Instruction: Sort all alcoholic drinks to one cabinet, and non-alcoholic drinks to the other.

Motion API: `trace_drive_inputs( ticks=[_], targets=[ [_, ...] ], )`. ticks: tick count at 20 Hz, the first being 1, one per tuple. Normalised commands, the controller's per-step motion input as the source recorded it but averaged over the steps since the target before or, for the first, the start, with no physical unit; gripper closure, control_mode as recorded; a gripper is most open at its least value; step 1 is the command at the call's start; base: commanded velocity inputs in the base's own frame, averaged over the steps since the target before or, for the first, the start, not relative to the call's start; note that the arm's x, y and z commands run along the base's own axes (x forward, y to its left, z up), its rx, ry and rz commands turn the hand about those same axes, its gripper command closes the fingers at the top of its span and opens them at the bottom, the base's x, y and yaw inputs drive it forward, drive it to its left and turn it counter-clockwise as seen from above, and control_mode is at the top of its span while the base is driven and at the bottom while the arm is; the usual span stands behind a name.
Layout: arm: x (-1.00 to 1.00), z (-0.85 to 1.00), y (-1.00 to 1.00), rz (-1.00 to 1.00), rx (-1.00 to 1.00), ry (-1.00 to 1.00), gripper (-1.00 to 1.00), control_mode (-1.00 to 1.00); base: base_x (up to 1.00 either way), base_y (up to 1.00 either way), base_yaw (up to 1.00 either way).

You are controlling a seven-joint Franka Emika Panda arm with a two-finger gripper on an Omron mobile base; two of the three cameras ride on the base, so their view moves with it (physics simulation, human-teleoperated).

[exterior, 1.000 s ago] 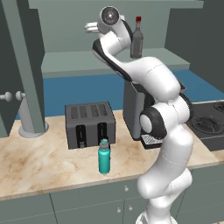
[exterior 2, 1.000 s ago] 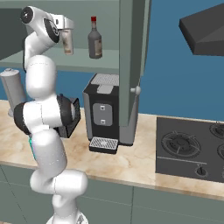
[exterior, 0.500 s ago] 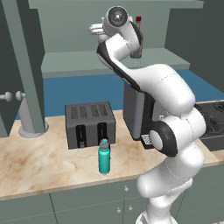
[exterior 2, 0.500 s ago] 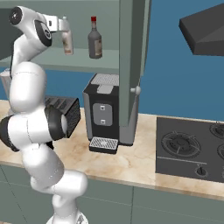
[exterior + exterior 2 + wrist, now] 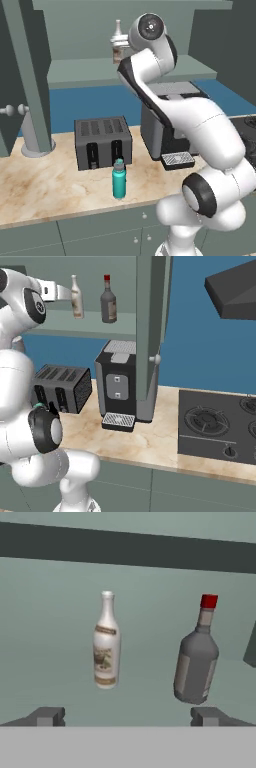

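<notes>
A pale cream bottle and a dark grey bottle with a red cap stand upright side by side on the upper cabinet shelf. My gripper is open and holds nothing. It hangs level with the shelf, a short way back from the two bottles. In the right base view the gripper is just left of the cream bottle, and the grey bottle stands further right. The teal flask stands upright on the counter in front of the toaster.
A black coffee machine sits under the shelf, beside an open cabinet door. The stove and range hood are to the right. A second open cabinet door hangs at the left.
The gripper has drawn back from the cream bottle, which stays standing on the shelf. The arm's elbow has swung out and downward.
</notes>
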Motion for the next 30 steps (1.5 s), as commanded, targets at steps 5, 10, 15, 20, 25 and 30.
trace_drive_inputs(
  ticks=[5, 10, 15, 20, 25, 30],
  targets=[
    [-0.93, -0.15, -0.01, 0.06, 0.01, 0.08, -1.0, -1.0, 0.0, 0.0, 0.0],
    [-0.94, -0.25, 0.0, 0.07, 0.02, 0.06, -1.0, -1.0, 0.0, 0.0, 0.0],
    [-0.98, -0.42, 0.0, 0.1, 0.04, 0.04, -1.0, -1.0, 0.0, 0.0, 0.0],
    [-0.96, -0.57, -0.01, 0.1, 0.06, 0.02, -1.0, -1.0, 0.0, 0.0, 0.0],
    [-0.9, -0.52, 0.0, 0.11, 0.02, 0.06, -1.0, -1.0, 0.0, 0.0, 0.0],
    [-0.73, -0.5, 0.01, 0.13, 0.02, 0.04, -1.0, -1.0, 0.0, 0.0, 0.0]
  ],
)
